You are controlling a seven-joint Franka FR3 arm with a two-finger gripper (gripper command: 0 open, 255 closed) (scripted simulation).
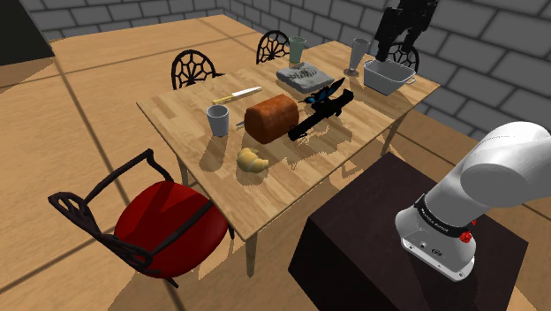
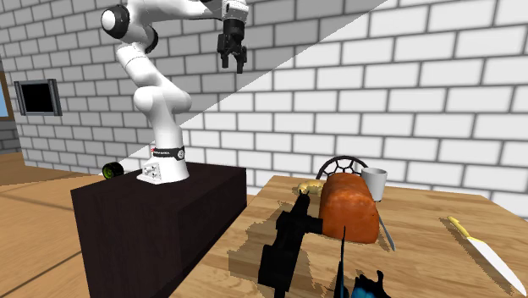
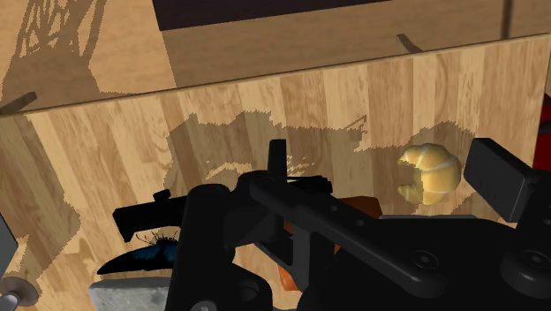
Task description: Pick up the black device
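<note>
The black device [image 1: 322, 109] is long and gun-shaped. It lies on the wooden table [image 1: 291, 190] between a brown bread loaf [image 1: 271, 117] and a blue butterfly-like object [image 1: 328, 90]. In the second exterior view the device [image 2: 288, 245] lies in front of the loaf [image 2: 347, 207]. My gripper [image 1: 396, 51] hangs high, well clear of the device. Its fingers stand apart, open and holding nothing, as the second exterior view also shows for the gripper [image 2: 233, 61]. The wrist view looks down past the hand at the device [image 3: 141, 215].
A croissant [image 1: 252, 160], a grey cup [image 1: 218, 120], a knife [image 1: 237, 94], a grey pad [image 1: 305, 79] and two glasses [image 1: 298, 49] [image 1: 358, 55] share the table. A red chair [image 1: 163, 225] stands at the near side. Black chairs [image 1: 194, 67] stand at the far side.
</note>
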